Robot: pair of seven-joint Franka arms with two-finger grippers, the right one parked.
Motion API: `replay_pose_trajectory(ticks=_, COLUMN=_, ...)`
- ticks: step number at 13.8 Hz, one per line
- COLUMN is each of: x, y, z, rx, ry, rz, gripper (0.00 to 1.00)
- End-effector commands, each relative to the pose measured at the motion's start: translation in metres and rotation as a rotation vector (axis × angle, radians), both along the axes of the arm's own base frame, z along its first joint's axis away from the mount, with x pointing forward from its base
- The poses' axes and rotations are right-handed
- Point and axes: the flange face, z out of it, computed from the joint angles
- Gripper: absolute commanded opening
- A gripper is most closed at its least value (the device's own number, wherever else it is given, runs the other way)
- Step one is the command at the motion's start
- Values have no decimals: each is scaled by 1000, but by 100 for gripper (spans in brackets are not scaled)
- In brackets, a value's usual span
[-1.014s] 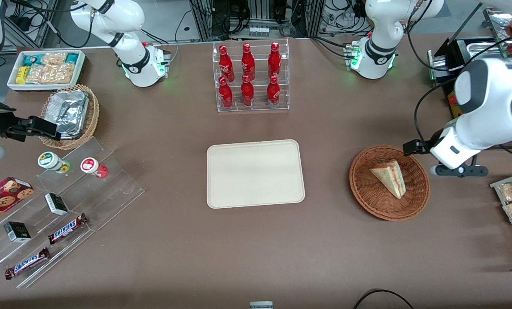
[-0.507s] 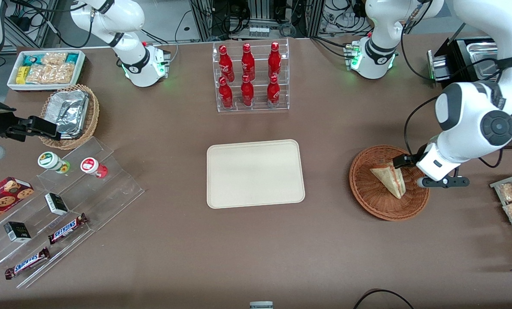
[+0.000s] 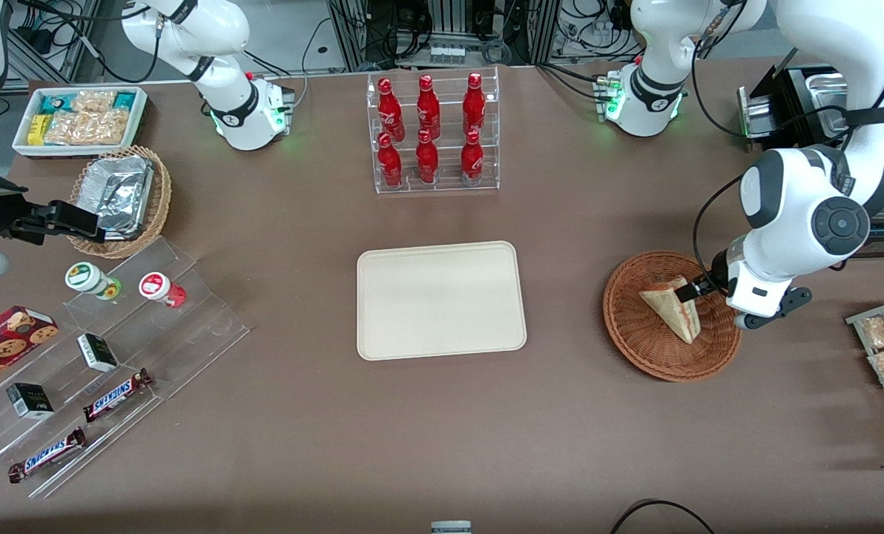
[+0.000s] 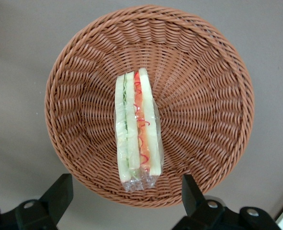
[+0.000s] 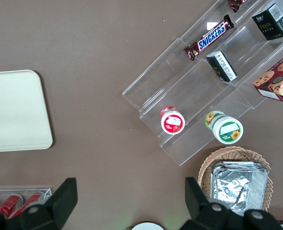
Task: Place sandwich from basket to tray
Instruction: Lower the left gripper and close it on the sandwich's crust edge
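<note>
Sandwich (image 4: pixel 136 127) lies ungrasped in the basket (image 4: pixel 213 96), the tool (image 4: pixel 124 199) spread wide above it, the tray (image 3: pixel 440 300) bare.

"SNICKERS" reads on two candy bars (image 3: pixel 116 394) (image 3: pixel 47 454) lying on the clear stepped display stand (image 3: pixel 190 326), and again on one bar (image 5: pixel 213 37) in the right wrist view. No other text is legible.
</note>
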Motion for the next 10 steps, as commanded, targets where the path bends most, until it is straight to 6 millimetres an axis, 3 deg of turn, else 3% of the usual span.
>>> replay_pose_trajectory(ticks=1, x=-7, y=-12, z=-12, rx=10, ry=-25, rz=95, gripper=100)
replay_pose_trajectory(ticks=4, x=-17, y=-12, z=-27, rx=9, ry=-66, rz=130, gripper=100)
replay_pose_trajectory(ticks=10, x=-19, y=-11, z=-39, rx=11, ry=-83, rz=183, gripper=100)
